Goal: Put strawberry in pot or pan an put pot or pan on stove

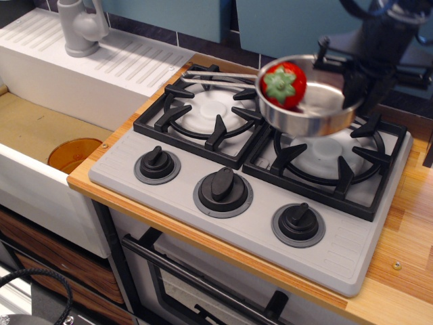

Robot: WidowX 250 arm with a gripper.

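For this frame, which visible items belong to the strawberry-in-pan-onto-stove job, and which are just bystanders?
Belongs to the job:
- glossy red toy strawberry, inside the pan
- shiny round steel pan, tilted, above the right burner
- grey two-burner stove
- black gripper at the pan's far rim

Just lying about:
- orange round dish in the sink
- grey faucet

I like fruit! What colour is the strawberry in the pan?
Red strawberry with a green top; the only view shows it.
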